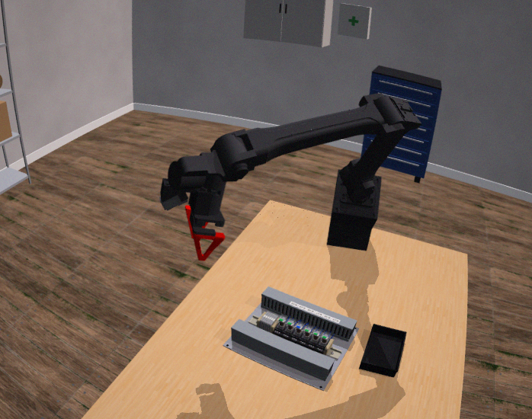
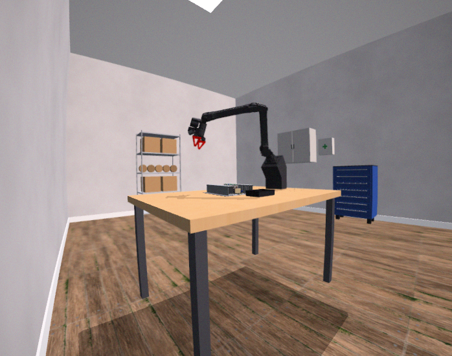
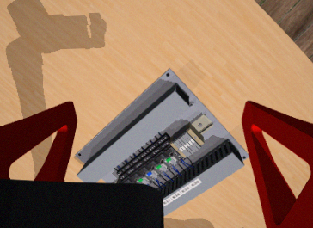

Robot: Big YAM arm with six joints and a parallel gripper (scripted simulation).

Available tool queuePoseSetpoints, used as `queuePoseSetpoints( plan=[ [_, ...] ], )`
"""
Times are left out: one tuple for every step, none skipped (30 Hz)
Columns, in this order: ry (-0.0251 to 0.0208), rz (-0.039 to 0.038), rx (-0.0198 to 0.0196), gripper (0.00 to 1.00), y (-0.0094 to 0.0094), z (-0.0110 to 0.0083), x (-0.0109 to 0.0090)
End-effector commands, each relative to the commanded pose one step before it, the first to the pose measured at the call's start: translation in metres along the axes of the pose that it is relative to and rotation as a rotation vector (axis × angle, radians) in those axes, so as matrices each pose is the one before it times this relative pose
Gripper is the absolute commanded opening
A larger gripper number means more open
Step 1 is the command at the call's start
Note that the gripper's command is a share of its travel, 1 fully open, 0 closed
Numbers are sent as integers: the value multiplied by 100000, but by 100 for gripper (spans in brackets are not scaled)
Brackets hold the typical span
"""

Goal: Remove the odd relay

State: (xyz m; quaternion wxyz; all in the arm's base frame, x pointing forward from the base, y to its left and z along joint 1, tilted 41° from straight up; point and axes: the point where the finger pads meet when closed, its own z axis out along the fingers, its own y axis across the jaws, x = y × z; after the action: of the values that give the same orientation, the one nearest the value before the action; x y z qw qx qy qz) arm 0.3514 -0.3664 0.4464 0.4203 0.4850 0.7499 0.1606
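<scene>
A grey panel (image 1: 293,337) lies on the wooden bench with a row of relays between two grey ducts. Most relays have green test buttons; one has a blue button (image 1: 298,324), third from the left in the top view. The wrist view shows the panel (image 3: 162,144) from above, with the blue button (image 3: 150,173) among green ones. A black tray (image 1: 382,350) stands open side up just right of the panel. My gripper (image 1: 206,241), with red fingers, is open and empty, high above the bench. It also shows in the exterior view (image 2: 198,142).
The arm's black base (image 1: 353,215) stands at the far end of the bench. A blue drawer cabinet (image 1: 404,121) stands by the back wall. A shelf with boxes (image 2: 158,162) stands against the white wall.
</scene>
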Motion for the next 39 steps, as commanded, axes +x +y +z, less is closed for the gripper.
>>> queuePoseSetpoints(
  plan=[
    [-1017, -470, -253, 100, 256, -467, -210],
    [0, 0, 0, 100, 0, 0, 0],
    [0, 0, 0, 100, 0, 0, 0],
    [0, 0, 0, 100, 0, 0, 0],
    [0, 0, 0, 100, 0, 0, 0],
    [0, 0, 0, 100, 0, 0, 0],
    [0, 0, 0, 100, 0, 0, 0],
    [0, 0, 0, 100, 0, 0, 0],
    [0, 0, 0, 100, 0, 0, 0],
    [0, 0, 0, 100, 0, 0, 0],
    [0, 0, 0, 100, 0, 0, 0],
    [0, 0, 0, 100, 0, 0, 0],
    [0, 0, 0, 100, 0, 0, 0],
    [0, 0, 0, 100, 0, 0, 0],
    [0, 0, 0, 100, 0, 0, 0],
    [0, 0, 0, 100, 0, 0, 0],
    [0, 0, 0, 100, 0, 0, 0],
    [-3226, -2061, -959, 59, 1022, -1203, -941],
    [0, 0, 0, 59, 0, 0, 0],
    [0, 0, 0, 59, 0, 0, 0],
    [0, 0, 0, 59, 0, 0, 0],
    [0, 0, 0, 59, 0, 0, 0],
    [0, 0, 0, 59, 0, 0, 0],
    [0, 0, 0, 59, 0, 0, 0],
    [0, 0, 0, 59, 0, 0, 0],
    [0, 0, 0, 59, 0, 0, 0],
    [0, 0, 0, 59, 0, 0, 0],
    [0, 0, 0, 59, 0, 0, 0],
    [0, 0, 0, 59, 0, 0, 0],
    [0, 0, 0, 59, 0, 0, 0],
    [0, 0, 0, 59, 0, 0, 0],
    [0, 0, 0, 59, 0, 0, 0],
    [0, 0, 0, 59, 0, 0, 0],
    [0, 0, 0, 59, 0, 0, 0],
    [0, 0, 0, 59, 0, 0, 0],
    [0, 0, 0, 59, 0, 0, 0],
    [0, 0, 0, 59, 0, 0, 0],
    [0, 0, 0, 59, 0, 0, 0],
    [0, 0, 0, 59, 0, 0, 0]
  ],
)
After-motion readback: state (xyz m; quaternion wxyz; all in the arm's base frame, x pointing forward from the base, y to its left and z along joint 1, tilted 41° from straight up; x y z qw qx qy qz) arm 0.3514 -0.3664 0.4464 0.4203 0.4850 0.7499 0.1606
